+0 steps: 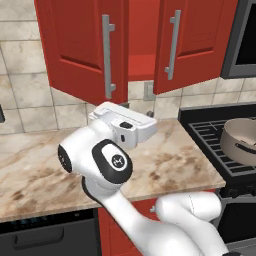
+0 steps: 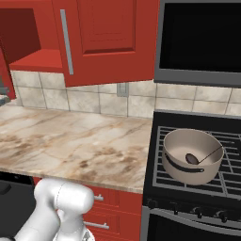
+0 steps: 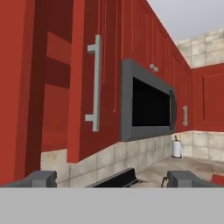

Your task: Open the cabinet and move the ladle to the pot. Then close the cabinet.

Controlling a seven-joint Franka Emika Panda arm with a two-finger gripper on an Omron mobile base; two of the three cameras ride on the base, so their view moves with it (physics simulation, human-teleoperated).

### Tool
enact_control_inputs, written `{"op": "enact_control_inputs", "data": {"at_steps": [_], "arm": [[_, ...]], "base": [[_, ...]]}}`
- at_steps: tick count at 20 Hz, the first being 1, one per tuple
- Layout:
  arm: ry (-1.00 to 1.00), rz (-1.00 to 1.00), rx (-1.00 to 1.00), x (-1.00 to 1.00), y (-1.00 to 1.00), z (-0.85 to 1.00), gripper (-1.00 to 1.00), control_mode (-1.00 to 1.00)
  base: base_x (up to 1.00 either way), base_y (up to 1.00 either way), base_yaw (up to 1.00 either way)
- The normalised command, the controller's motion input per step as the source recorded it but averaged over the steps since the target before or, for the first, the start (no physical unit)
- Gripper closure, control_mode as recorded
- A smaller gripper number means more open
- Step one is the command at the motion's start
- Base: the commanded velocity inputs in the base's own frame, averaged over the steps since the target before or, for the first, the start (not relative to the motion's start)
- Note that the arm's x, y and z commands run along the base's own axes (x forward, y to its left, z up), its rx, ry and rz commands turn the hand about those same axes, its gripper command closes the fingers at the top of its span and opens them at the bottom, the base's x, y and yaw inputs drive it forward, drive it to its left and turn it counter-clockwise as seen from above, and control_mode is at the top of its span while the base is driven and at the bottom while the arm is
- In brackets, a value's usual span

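Marbled beige counter [image 1: 45,165] runs across the near part of the kitchen, with a tiled backsplash [image 2: 89,101] behind it and red drawers [image 2: 113,209] below its front edge. Closest to me, the white arm [image 1: 112,165] bends up over the counter, its hand level at about the height of the cabinet's lower edge. The gripper [image 3: 112,178] has its two dark tips spread wide apart with nothing between them; it faces the right-hand door, whose long silver handle [image 3: 94,83] stands upright at about 11 o'clock from the tips.

Off at 3 o'clock from the arm sits the black stove [image 2: 197,188], and on its grate rests the pot [image 2: 192,155]. Inside it lies the ladle [image 2: 200,157], bowl down near the middle, its thin handle leaning up toward the rim at 2 o'clock.

Farther back and higher, the cabinet [image 1: 142,67] hangs at 12 o'clock above the counter, both doors swung open toward the room, the red shelf showing between them. To its right, above the stove, is a dark-fronted microwave [image 2: 200,42]. Far down the counter, in the hand view, stands a small white thing [image 3: 176,148] I cannot make out.
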Motion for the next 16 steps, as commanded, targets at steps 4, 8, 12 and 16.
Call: {"op": "enact_control_inputs", "data": {"at_steps": [4,8,12,16], "arm": [[0.00,0.10,0.00,0.23,-0.36,0.01,-1.00,-1.00],[0.00,0.10,0.00,0.27,-0.25,0.02,-1.00,-1.00],[0.00,0.10,0.00,-0.02,-0.02,0.03,-1.00,-1.00],[-0.05,0.07,0.00,-0.16,0.09,0.01,-1.00,-1.00]], "base": [[0.00,0.00,0.00],[0.00,0.00,0.00],[0.00,0.00,0.00],[0.00,0.00,0.00]]}}
